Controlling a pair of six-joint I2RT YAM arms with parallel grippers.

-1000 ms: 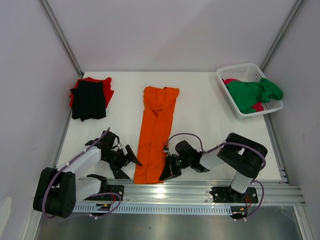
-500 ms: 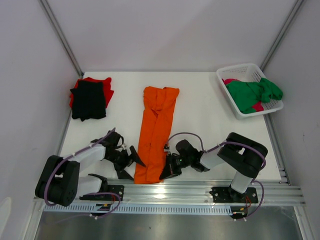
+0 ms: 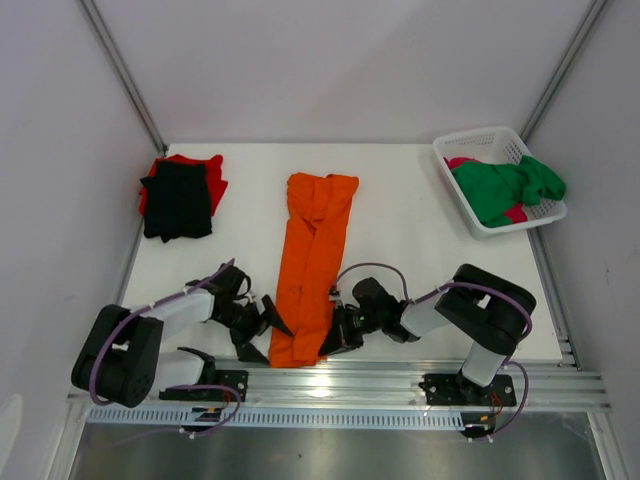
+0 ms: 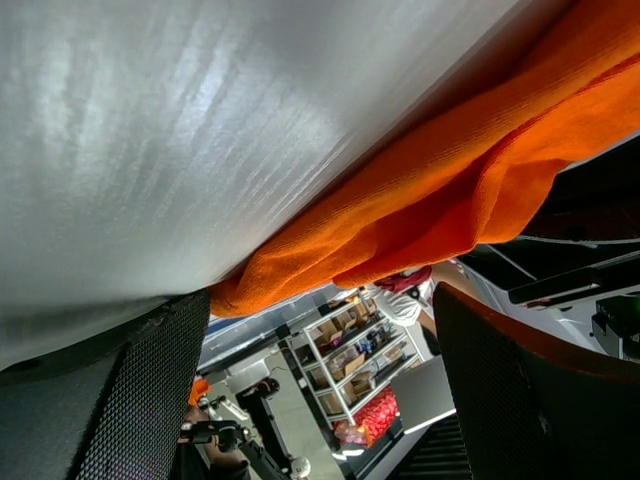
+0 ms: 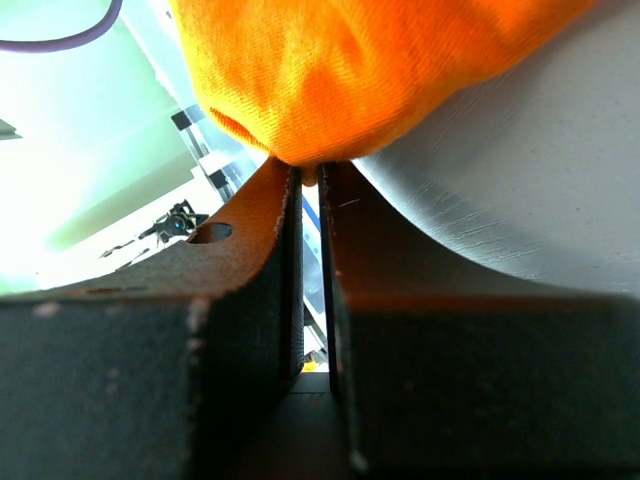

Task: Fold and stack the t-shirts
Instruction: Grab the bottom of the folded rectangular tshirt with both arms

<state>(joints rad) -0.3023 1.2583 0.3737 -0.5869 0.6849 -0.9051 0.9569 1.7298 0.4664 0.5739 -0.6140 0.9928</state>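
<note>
Edging rightward over the past second, the left hand (image 3: pixel 266 337) now sits at the near left corner of a long bright-orange cloth t-shirt (image 3: pixel 312 255), fingers spread wide and gripping nothing. At far left on the white table (image 3: pixel 400 230), a folded black t-shirt (image 3: pixel 178 205) lies on a red t-shirt (image 3: pixel 214 172). The orange shirt, folded into a narrow strip, runs down the table's middle. The right hand (image 3: pixel 334 338), pressed together, pinches the strip's near right corner. At far right, a white plastic lattice basket (image 3: pixel 497 138) holds a crumpled green t-shirt (image 3: pixel 505 190) and a magenta-pink t-shirt (image 3: pixel 461 162).
</note>
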